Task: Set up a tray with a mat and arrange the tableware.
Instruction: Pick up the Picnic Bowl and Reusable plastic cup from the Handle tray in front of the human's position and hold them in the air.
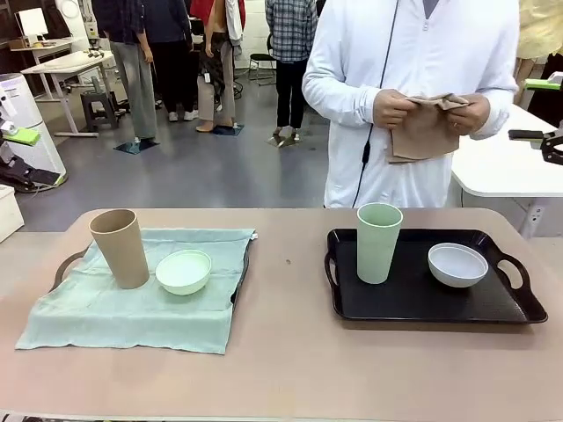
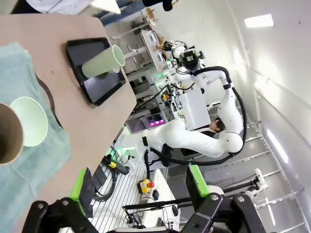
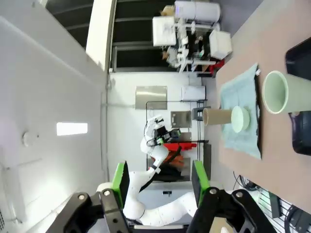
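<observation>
Left hand [image 2: 138, 183]: gaping wide, gripping nothing.
Right hand [image 3: 159, 177]: gaping partway, gripping nothing.
Pale green cup [image 1: 379, 242]: standing on black tray [image 1: 413, 294].

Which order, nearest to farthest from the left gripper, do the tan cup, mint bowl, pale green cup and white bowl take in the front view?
1. Tan cup, left on the mat.
2. Mint bowl, beside it.
3. Pale green cup, black tray's left.
4. White bowl, tray's right.
</observation>
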Available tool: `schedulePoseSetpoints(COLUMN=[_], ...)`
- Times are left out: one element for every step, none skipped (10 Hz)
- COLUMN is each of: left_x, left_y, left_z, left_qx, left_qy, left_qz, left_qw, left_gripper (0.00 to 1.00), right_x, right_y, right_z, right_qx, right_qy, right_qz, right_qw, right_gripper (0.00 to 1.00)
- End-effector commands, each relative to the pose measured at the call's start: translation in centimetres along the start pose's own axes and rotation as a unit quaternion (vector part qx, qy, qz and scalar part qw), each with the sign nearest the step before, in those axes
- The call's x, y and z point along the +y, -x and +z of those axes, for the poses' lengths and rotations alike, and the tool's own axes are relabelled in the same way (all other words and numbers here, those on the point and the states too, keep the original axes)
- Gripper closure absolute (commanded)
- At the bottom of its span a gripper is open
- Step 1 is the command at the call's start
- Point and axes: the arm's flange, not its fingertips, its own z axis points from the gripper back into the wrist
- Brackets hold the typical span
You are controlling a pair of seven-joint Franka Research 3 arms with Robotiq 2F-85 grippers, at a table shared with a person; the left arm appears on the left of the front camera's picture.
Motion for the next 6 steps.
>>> schedulePoseSetpoints(left_x=[0.3, 0.7, 1.2, 1.4, 1.2, 2.0], left_y=[0.3, -0.3, -0.1, 0.3, 0.7, 0.0], left_z=[0.2, 0.2, 0.4, 0.5, 0.7, 1.4], left_qx=[-0.001, -0.076, -0.134, -0.154, -0.141, -0.101], left_qy=[0.008, 0.013, 0.02, 0.018, 0.014, 0.013], left_qz=[0.004, 0.069, 0.098, 0.111, 0.101, 0.089], left_qw=[1.0, 0.995, 0.986, 0.982, 0.985, 0.991], left_gripper=[0.0, 0.0, 0.0, 0.0, 0.0, 0.0], right_x=[-0.8, -1.7, -2.8, -3.8, -4.4, -3.0], right_y=[-0.4, -0.5, -0.8, -0.7, 0.5, -0.5], right_z=[0.1, 0.2, 2.9, 5.7, 8.1, 2.7], right_qx=[-0.01, 0.019, 0.028, 0.021, 0.035, 0.016], right_qy=[0.006, 0.023, 0.003, -0.013, -0.04, 0.001], right_qz=[-0.007, -0.023, -0.055, -0.077, -0.085, -0.047], right_qw=[1.0, 0.999, 0.998, 0.997, 0.995, 0.999], right_gripper=[0.31, 0.31, 0.31, 0.31, 0.31, 0.31])
